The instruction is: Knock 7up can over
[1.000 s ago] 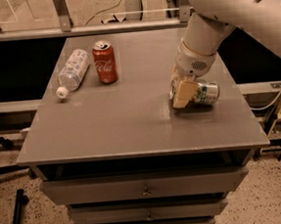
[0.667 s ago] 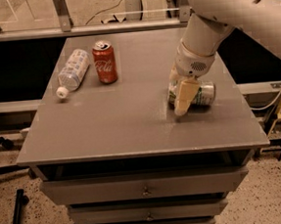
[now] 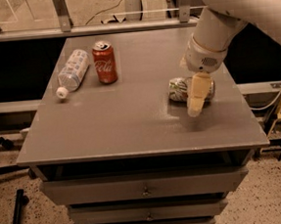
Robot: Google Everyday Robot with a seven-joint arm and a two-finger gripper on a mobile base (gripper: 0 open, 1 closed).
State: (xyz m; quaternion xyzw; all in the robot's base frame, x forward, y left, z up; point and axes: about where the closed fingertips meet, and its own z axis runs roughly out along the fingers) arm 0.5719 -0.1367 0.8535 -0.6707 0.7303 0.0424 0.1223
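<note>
Grey tabletop fills the middle of the shot, sitting on a cabinet with drawers stacked below its front edge. Big white robot arm swings in from the upper right and angles down over the right side of the surface. Over on the left we've got the clear plastic bottle, lying on its side, white cap pointing toward the near left edge. Just beside it stands the red Coca-Cola can, upright, close to the bottle but not clearly touching it.

Now the right side: the 7up can is down, lying on its side on the table, well apart from the other two. The gripper hangs right in front of it, its tan tip pointing down near the tabletop and covering the can's middle. That gripper is open.
</note>
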